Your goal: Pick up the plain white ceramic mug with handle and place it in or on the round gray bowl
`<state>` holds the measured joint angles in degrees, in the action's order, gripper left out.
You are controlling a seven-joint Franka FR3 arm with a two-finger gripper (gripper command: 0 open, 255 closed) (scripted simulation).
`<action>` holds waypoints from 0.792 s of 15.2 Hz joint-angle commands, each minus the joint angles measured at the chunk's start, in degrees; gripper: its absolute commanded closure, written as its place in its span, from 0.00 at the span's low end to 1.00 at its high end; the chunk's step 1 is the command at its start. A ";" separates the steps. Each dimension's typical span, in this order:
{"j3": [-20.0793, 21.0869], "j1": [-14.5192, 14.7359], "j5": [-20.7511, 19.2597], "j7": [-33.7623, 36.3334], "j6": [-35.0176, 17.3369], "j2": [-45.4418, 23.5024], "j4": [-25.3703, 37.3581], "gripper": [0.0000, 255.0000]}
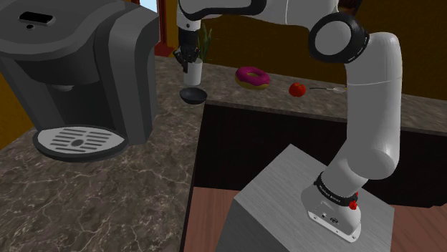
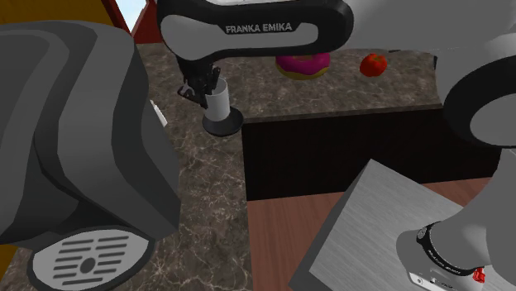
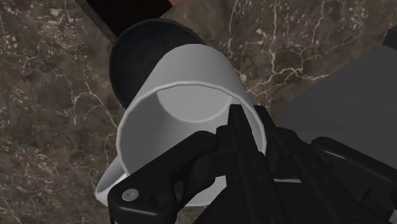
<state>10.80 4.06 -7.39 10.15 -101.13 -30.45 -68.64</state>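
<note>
My black gripper [image 1: 188,57] is shut on the rim of a plain white mug [image 1: 194,71], holding it upright over the stone counter. A small round dark grey bowl [image 1: 193,96] sits directly under the mug, near the counter's edge. In the second exterior view the mug [image 2: 217,102] hangs so low over the bowl [image 2: 222,125] that I cannot tell whether they touch. In the wrist view the gripper [image 3: 245,130] clasps the mug's wall, one finger inside and one outside. Beyond the mug [image 3: 191,76] the bowl [image 3: 137,48] shows.
A big dark coffee machine [image 1: 79,64] stands on the counter [image 1: 93,200] at the shoulder view's left. Further back lie a pink-iced doughnut [image 1: 252,76] and a red fruit [image 1: 297,89]. The counter drops off beside the bowl; the grey stand [image 1: 286,207] is below.
</note>
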 commanded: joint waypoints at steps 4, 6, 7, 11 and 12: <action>-1.49 -1.46 -0.58 -5.18 9.11 -12.36 21.72 1.00; -1.94 -1.31 -0.80 -6.50 13.10 -17.48 30.94 1.00; -1.86 -1.59 -0.73 -6.36 11.45 -16.36 28.14 1.00; -1.66 -2.33 -0.59 -5.96 6.38 -13.76 20.42 1.00; -1.64 -2.46 -0.57 -5.88 5.32 -13.37 18.96 1.00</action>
<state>9.13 1.74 -7.99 4.17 -94.54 -44.28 -47.99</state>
